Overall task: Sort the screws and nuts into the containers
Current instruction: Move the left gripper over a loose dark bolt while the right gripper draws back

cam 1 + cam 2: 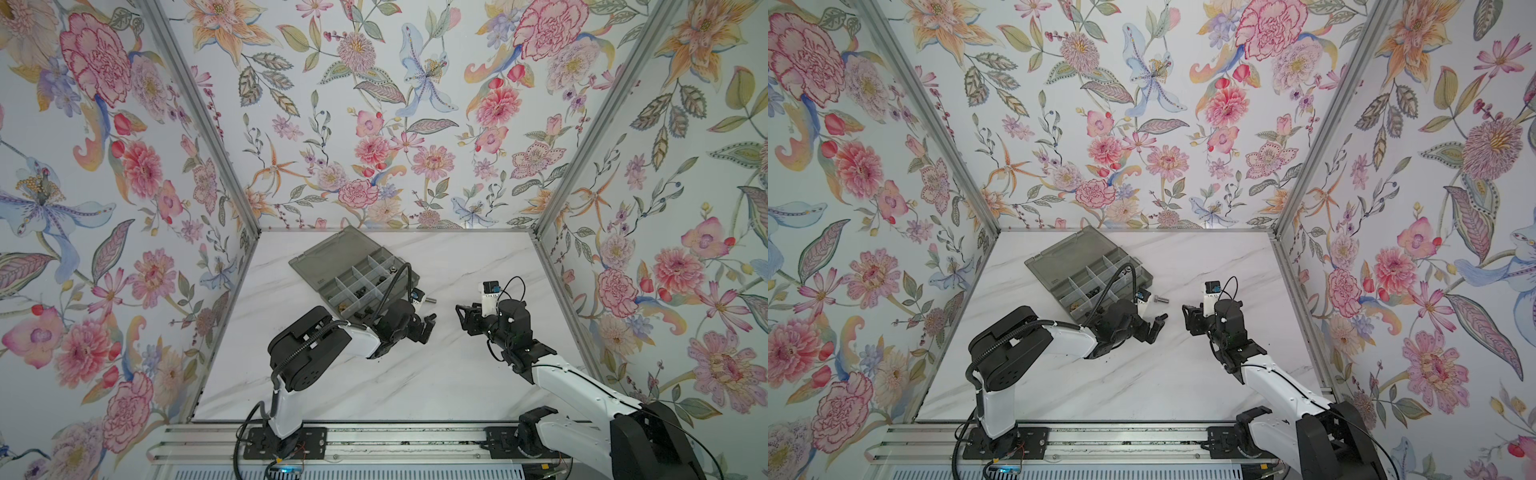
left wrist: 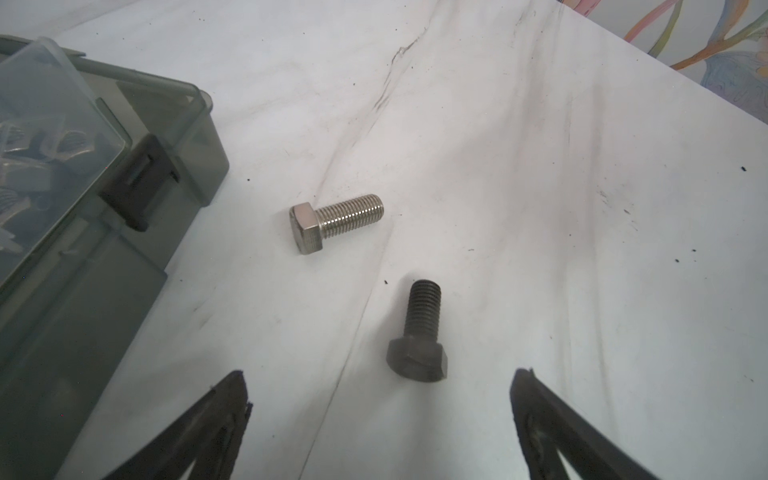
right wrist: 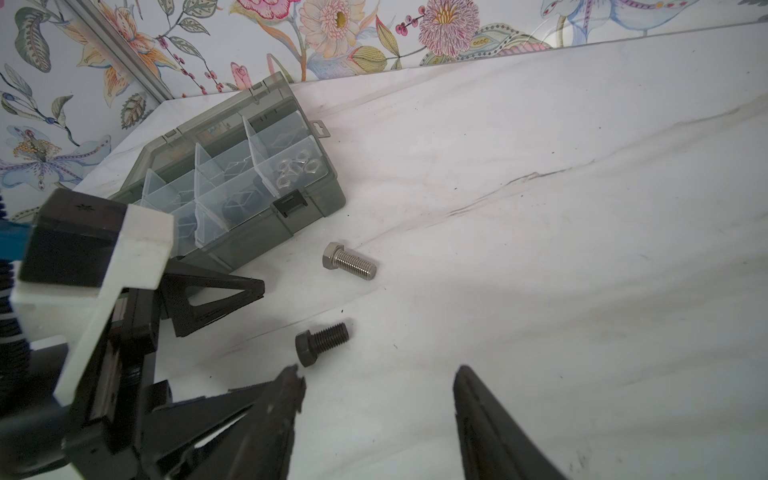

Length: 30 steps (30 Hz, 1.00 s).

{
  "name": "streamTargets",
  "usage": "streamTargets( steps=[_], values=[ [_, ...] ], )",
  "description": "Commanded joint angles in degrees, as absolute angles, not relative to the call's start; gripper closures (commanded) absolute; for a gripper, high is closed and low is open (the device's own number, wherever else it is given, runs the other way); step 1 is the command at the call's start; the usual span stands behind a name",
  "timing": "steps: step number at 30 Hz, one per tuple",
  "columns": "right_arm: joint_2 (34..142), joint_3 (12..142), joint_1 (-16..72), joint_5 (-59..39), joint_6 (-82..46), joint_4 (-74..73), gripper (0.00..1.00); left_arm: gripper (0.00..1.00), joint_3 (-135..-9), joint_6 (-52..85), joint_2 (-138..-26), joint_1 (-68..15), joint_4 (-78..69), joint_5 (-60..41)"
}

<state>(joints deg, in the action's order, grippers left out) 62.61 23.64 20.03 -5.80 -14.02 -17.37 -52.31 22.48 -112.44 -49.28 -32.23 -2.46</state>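
- Jaws, status: left jaws stand wide apart and empty; right jaws stand part open with nothing between them.
- The black bolt (image 2: 417, 332) lies on its side on the table (image 2: 561, 216), just ahead of the left jaws and centred in their gap, head toward them and touching neither tip. Judged: this alignment sets up a pinch across the head.
- The right jaws face the same bolt from the opposite side but sit a little off it. Judged: the pick falls to the left arm.
- The silver bolt (image 3: 349, 261) lies on its side near the organizer box (image 3: 316, 199), apart from the black bolt and clear of the box wall. In a top view it shows past the left wrist (image 1: 1161, 299).
- The lid (image 1: 332, 253) lies flat open behind the box, which leaves the compartments reachable from above.
- Silver nuts (image 3: 297, 170) fill one corner compartment; dark pieces (image 1: 361, 293) sit in others.
- Judged: these two bolts are the only loose items seen, so sorting looks nearly done.
- Risk: a round shank may roll under an off-centre pinch.
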Motion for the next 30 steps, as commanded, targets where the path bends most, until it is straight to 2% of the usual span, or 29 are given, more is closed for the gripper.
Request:
streamTargets(
  steps=[1,18,27,30],
  values=[
    [61.58,22.60,19.39,-6.37,-14.93,-18.18,0.39,0.01,-54.54,20.04,-114.33,-50.26,-32.49,-0.53],
    [61.12,21.20,18.88,-6.75,-15.66,-19.34,0.38,0.11,-57.52,18.63,-118.60,-51.23,-28.44,1.05],
    [61.23,21.02,18.89,-6.83,-15.93,-19.68,0.38,0.22,-58.58,18.46,-119.75,-51.26,-27.64,1.85],
    [61.44,21.01,18.90,-6.83,-15.96,-19.66,0.38,0.31,-58.52,18.46,-119.79,-51.26,-28.02,1.70]
  ],
)
